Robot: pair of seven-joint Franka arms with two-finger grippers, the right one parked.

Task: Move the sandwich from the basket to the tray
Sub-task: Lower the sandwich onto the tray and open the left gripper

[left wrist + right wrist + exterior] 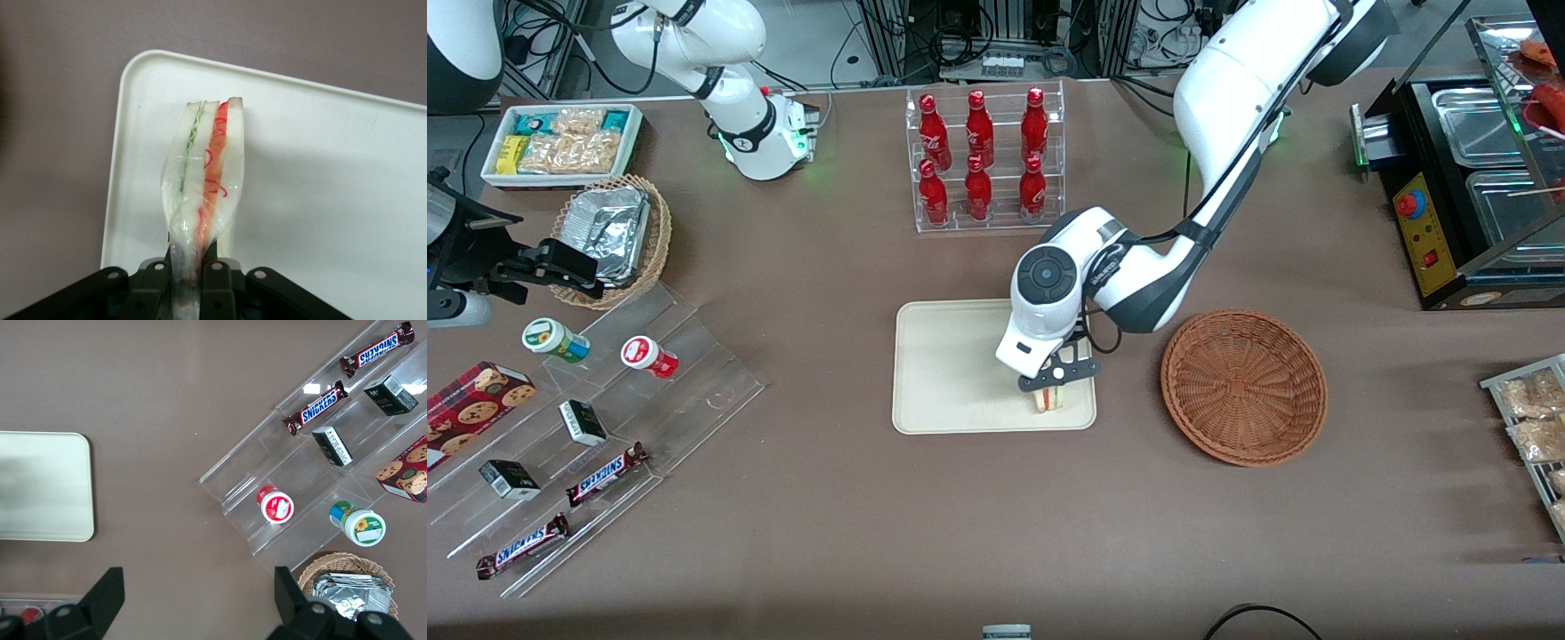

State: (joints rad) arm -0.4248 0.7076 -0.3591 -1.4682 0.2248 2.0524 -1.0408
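1. Looking from the front: gripper point(1060, 380) low over the cream tray point(943, 373), at the tray corner nearest the camera toward the working arm's end, clamped on the sandwich point(1049, 399). Sandwich held above the tray surface just inside the rim, pale bread with a red and green stripe showing under the black fingers. Reddish-brown wicker basket point(1243, 386) beside the tray, toward the working arm's end of the table, holding nothing. Clear rack of red bottles point(983, 158) farther from the camera than the tray. Toward the parked arm's end: tan basket with a foil container point(609, 233), white bin of snack packets point(560, 142), stepped acrylic stand point(596, 436) with two Snickers bars point(605, 475), small dark boxes, two lidded cups and a cookie box point(471, 404).

2. Seen from the left wrist: fingers point(217, 283) pinched tight on the plastic wrap at the narrow end of the sandwich point(207, 173), green filling line in one layer, red in the other, bread edges pale. Wedge over the tray point(320, 200), near a rounded corner, brown table point(60, 133) just outside the rim.

3. Seen from the right wrist: bare part of the tray point(43, 487) well apart from the acrylic stand point(267, 473), Snickers bars point(315, 408), red-lidded cup point(275, 505), green-labelled cup point(358, 523), foil container point(347, 593) in its tan basket.
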